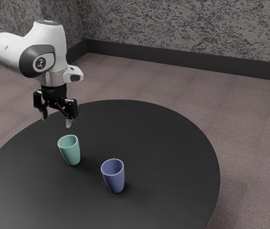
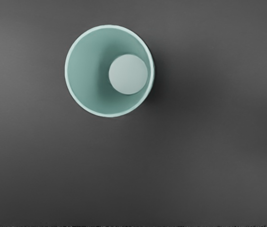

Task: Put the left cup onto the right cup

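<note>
A pale green cup (image 1: 69, 149) stands upright on the round black table (image 1: 173, 143), toward the exterior view's left. A blue-violet cup (image 1: 113, 175) stands upright a short way to its right and nearer the front. My gripper (image 1: 56, 119) hangs open above the table, a little above and to the left of the green cup, with nothing between its fingers. In the wrist view I look straight down into the green cup (image 2: 108, 71), seeing its rim and round bottom.
The table's rim (image 1: 211, 191) curves round at the exterior view's right, with brown floor (image 1: 230, 100) beyond it. A dark baseboard runs along the speckled back wall (image 1: 197, 24).
</note>
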Robot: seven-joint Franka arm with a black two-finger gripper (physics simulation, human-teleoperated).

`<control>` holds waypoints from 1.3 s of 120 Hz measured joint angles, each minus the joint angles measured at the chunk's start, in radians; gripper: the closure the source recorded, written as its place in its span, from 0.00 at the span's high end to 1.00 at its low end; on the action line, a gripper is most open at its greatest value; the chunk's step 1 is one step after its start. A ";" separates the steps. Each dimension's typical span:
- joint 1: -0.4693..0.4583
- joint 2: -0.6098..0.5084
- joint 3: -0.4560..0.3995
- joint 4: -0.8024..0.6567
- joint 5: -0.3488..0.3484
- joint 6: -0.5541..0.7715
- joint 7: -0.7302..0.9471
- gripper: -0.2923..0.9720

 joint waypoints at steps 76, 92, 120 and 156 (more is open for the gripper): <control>0.050 0.117 0.000 -0.067 -0.011 0.169 -0.008 0.77; 0.044 0.143 0.000 -0.067 -0.019 0.208 -0.009 0.77; 0.016 0.188 0.000 -0.067 -0.044 0.259 -0.010 0.77; 0.020 0.233 0.000 -0.063 -0.059 0.315 -0.011 0.77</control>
